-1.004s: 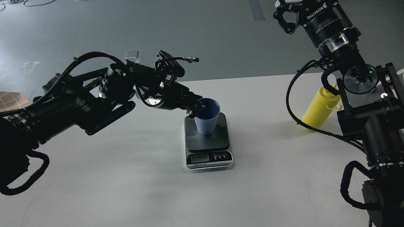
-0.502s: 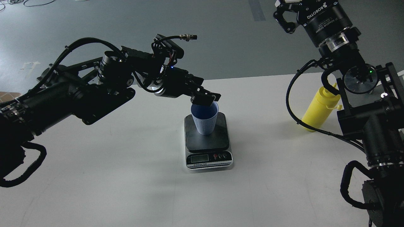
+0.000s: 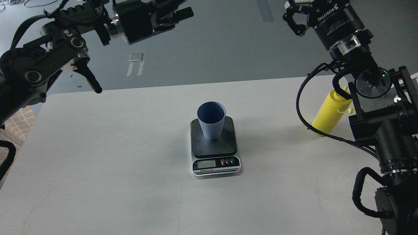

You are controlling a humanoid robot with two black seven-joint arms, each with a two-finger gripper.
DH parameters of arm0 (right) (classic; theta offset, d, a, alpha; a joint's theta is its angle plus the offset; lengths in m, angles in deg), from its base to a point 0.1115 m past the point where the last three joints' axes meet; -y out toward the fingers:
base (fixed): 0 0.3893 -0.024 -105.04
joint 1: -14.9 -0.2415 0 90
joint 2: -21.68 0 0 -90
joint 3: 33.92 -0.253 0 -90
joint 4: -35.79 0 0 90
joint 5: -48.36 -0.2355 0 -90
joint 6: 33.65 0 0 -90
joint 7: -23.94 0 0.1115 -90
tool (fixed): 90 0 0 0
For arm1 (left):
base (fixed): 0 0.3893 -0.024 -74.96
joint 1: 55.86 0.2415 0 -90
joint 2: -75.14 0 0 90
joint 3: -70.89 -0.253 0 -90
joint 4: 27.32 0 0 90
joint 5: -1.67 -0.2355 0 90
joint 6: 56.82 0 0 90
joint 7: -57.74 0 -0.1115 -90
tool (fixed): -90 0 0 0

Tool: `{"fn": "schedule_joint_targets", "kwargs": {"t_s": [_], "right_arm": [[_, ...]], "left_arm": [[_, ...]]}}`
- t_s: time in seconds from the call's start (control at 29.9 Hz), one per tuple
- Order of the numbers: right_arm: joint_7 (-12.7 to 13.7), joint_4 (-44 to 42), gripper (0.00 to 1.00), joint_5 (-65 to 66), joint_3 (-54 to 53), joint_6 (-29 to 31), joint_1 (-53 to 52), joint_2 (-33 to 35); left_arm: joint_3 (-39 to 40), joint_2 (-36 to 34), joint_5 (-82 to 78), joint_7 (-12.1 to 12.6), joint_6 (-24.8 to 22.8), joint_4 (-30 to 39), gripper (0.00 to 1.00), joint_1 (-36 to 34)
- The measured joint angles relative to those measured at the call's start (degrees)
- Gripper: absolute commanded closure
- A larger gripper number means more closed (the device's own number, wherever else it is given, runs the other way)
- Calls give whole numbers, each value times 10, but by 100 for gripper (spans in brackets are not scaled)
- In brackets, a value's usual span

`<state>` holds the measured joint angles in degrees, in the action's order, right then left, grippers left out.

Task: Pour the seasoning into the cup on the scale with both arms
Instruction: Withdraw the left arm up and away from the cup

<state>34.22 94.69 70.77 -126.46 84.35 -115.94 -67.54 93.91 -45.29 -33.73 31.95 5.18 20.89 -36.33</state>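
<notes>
The light-blue ribbed cup (image 3: 211, 121) stands upright on the black platform of the scale (image 3: 214, 148), at the middle of the white table (image 3: 114, 156). The scale's display and its red button face me. The yellow seasoning bottle (image 3: 329, 112) stands on the table at the right, partly behind my right arm's cable. My left gripper (image 3: 183, 8) is high at the top left, far from the cup, open and empty. My right gripper (image 3: 293, 14) is high at the top right, above the bottle. It holds nothing, its fingers stand apart and the top edge cuts off their tips.
The table's far edge runs behind the cup, with grey floor beyond it. A black cable loop (image 3: 303, 111) of my right arm hangs just left of the bottle. A checked surface (image 3: 16, 127) shows past the table's left edge.
My left gripper has let go of the cup's rim and risen up and to the left, away from the table. The cup stays on the scale. The right arm has not moved.
</notes>
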Motion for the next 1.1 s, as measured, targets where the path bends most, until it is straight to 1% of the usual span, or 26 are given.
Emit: {"fn": "schedule_joint_targets", "kwargs": {"t_s": [0.1,0.17,0.23,0.47,0.57,0.67,0.77,0.94,1.1], "right_arm": [[0,0,0,0,0,0,1,0],[0,0,0,0,0,0,2,1],[0,0,0,1,0,0,2,2],[1,-1,0,-1,0,0,10,5],[1,-1,0,-27,-2,0,15,6],[4,1,0,-107,-6,0,22,15],[7,5,0,-171,-6,0,31,45],[9,14,0,-250,-3,0,65,125],[16,69,0,-329,-3,0,144,198]], "left_arm": [[24,-5,170,-1,0,-66,2,22],[39,-6,235,-2,0,-99,2,35],[63,-8,267,-3,0,-118,2,54],[166,-23,282,-1,0,-118,2,149],[177,-24,282,0,0,-117,2,167],[178,-24,282,0,0,-116,2,171],[178,-25,282,1,0,-116,2,172],[176,-25,281,1,0,-117,2,173],[176,-24,281,1,0,-117,2,173]]}}
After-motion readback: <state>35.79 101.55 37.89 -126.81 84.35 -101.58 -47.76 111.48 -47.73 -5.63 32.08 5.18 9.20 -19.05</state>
